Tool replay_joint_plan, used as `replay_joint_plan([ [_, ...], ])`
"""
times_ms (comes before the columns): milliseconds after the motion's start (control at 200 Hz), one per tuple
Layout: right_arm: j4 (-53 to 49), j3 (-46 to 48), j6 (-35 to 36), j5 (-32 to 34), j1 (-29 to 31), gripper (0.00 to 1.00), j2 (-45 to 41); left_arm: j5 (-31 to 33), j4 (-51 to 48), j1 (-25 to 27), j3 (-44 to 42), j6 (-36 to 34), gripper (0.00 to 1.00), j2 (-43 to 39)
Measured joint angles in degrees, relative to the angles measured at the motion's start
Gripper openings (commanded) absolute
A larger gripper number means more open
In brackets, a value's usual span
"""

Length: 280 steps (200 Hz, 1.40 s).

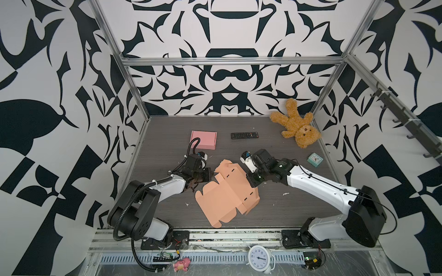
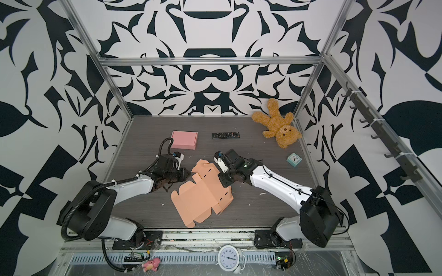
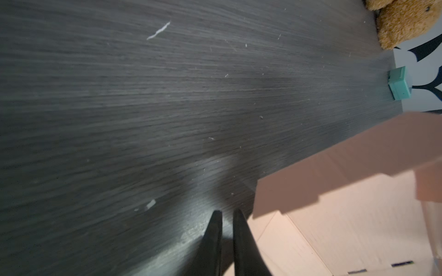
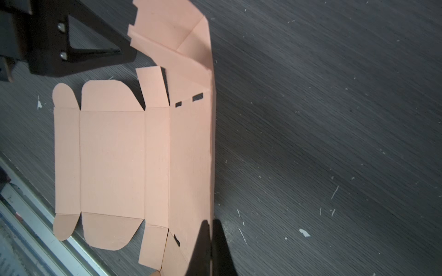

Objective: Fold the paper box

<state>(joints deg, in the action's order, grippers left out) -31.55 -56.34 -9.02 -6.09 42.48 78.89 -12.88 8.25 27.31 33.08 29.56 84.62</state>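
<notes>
The paper box (image 1: pixel 227 193) (image 2: pixel 203 196) is a flat peach cardboard cutout lying mid-table, with creased panels, rounded flaps and small slots. In the right wrist view the paper box (image 4: pixel 112 162) has its long edge lifted, and my right gripper (image 4: pixel 211 221) is shut on that edge. In both top views the right gripper (image 1: pixel 251 183) (image 2: pixel 224 182) sits at the sheet's right side. My left gripper (image 1: pixel 208 175) (image 2: pixel 187 174) is moving at the sheet's left far corner. Its jaws (image 3: pixel 227 212) stand narrowly open with nothing between them, beside a raised flap of the paper box (image 3: pixel 358 215).
On the dark wood-grain table (image 1: pixel 287 210), a closed pink box (image 1: pixel 203 139), a black remote (image 1: pixel 244 135) and a teddy bear (image 1: pixel 296 126) lie at the back. A teal clock (image 1: pixel 315 159) sits at the right. A white alarm clock (image 1: pixel 258 258) stands past the front rail.
</notes>
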Motion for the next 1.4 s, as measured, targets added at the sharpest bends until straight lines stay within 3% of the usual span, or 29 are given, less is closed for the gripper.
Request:
replay_joint_plan([
  [265, 0.0, 0.0, 0.0, 0.2, 0.3, 0.00, 0.0, -3.3, 5.0, 0.0, -0.1, 1.2, 0.15, 3.6],
  [565, 0.0, 0.0, 0.0, 0.9, 0.4, 0.00, 0.0, -6.2, 7.3, 0.4, -2.9, 3.5, 0.16, 2.0],
  [950, -0.4, -0.1, 0.3, 1.5, 0.5, 0.00, 0.4, -5.7, 8.0, 5.9, -4.8, 5.3, 0.16, 0.2],
  [1235, -1.7, -0.7, 3.1, 7.1, 3.7, 0.00, 0.4, -4.6, 8.0, 7.6, -4.8, 5.5, 0.16, -0.2],
  [1400, -2.1, -1.9, 6.0, 12.2, 4.3, 0.00, 0.4, -1.6, 3.6, 7.2, -4.9, 3.1, 0.17, -6.6],
])
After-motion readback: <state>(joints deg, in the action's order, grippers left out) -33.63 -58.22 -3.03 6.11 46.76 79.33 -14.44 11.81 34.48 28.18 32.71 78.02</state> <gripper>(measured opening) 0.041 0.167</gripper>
